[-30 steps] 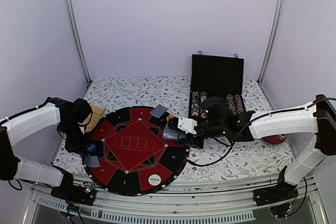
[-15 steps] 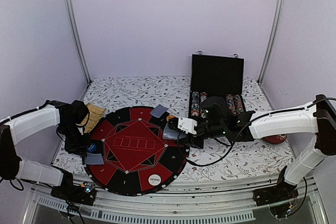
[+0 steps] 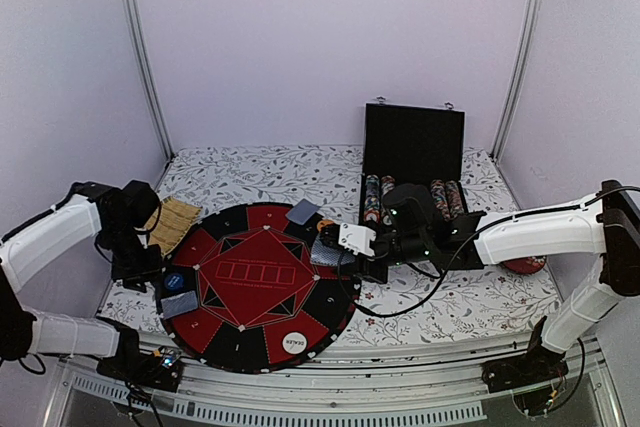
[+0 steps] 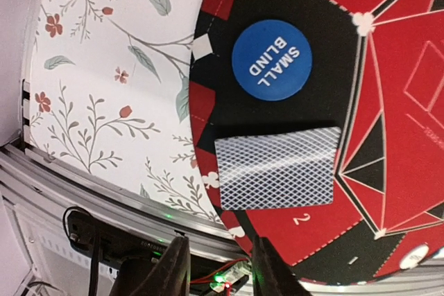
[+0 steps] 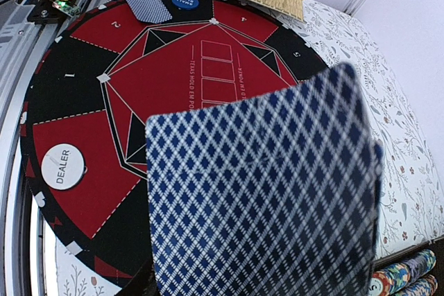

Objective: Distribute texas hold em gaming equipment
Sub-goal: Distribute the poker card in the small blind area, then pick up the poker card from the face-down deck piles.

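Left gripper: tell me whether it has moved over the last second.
Yes. In the top view the left gripper has drawn back leftward off the round mat's edge, leaving the card lying there beside the blue disc.

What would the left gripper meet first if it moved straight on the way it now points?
Probably the face-down card on the poker mat just ahead of the left gripper, or the mat's edge beside it; depth is unclear.

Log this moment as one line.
left gripper: open, card lies at seat 2 | right gripper: holding card stack | small-blind disc: placed | DEALER disc: placed
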